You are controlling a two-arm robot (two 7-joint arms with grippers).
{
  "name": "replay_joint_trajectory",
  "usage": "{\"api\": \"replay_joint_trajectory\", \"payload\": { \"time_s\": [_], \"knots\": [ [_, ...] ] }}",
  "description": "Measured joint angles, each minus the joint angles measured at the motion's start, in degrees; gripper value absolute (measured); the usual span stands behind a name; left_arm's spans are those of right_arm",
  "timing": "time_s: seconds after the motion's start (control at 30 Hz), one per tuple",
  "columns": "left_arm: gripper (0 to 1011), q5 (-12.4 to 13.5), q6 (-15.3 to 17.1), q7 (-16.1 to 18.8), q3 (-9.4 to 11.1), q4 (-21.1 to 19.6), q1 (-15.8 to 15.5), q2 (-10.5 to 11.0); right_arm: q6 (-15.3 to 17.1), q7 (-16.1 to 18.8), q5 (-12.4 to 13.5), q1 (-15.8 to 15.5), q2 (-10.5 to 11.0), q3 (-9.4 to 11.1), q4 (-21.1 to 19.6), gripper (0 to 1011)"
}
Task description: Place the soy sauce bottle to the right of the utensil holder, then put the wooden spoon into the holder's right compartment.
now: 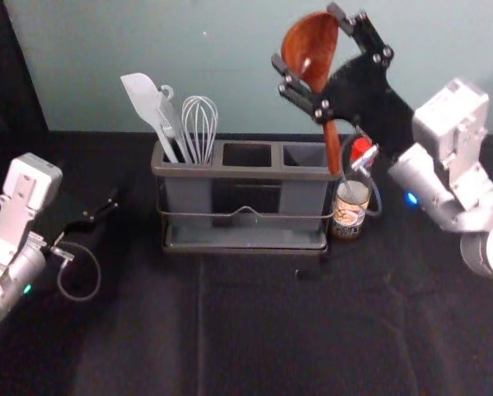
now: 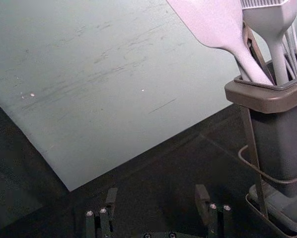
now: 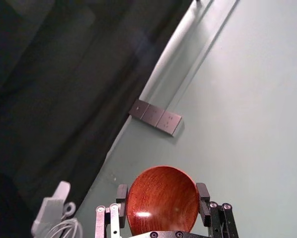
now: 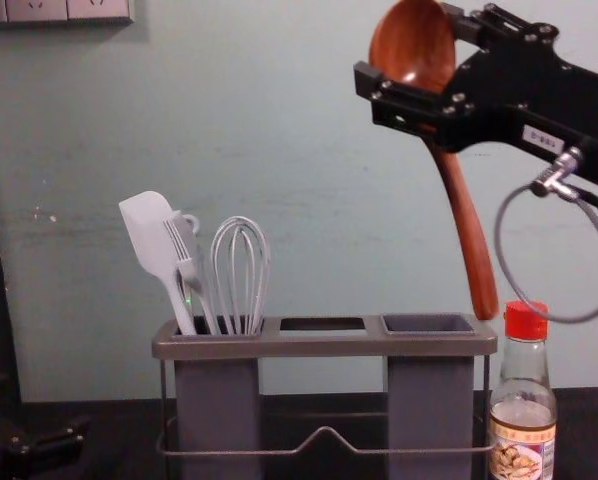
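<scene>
While the left tool (image 2: 156, 201) waits with fingers apart at the left of the holder (image 4: 324, 343), the right compartment (image 1: 304, 155) is free for the spoon (image 4: 469, 235), clamped at its bowl (image 3: 162, 201) by the right tool (image 1: 307, 35), and the bottle (image 4: 522, 445) stands upright just beside the holder's right end. I judge the second step is in hand: bring the handle (image 1: 332, 148) slightly left, then lower it. The head view looks down into the compartment, whereas the chest view gives the handle's end near rim level.
</scene>
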Motion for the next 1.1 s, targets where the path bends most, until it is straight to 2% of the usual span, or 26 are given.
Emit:
{"api": "replay_joint_trajectory", "payload": {
  "time_s": [0.17,0.3,0.47,0.73,1.1],
  "knots": [
    [1000,0.0,0.0,0.0,0.0,0.0,0.0,0.0,-3.05,0.07,0.64,2.86,-0.76,-0.71,4.08,838],
    [1000,0.0,0.0,0.0,0.0,0.0,0.0,0.0,-6.7,-0.56,1.77,4.89,-2.37,-0.75,8.26,839],
    [1000,0.0,0.0,0.0,0.0,0.0,0.0,0.0,-10.73,-1.7,1.99,6.48,-4.4,-0.37,12.59,839],
    [1000,0.0,0.0,0.0,0.0,0.0,0.0,0.0,-14.82,-2.45,2.21,7.62,-7.06,0.27,18.04,839],
    [1000,0.0,0.0,0.0,0.0,0.0,0.0,0.0,-20.3,-2.34,3.77,6.77,-10.32,1.47,24.73,839]
  ]
}}
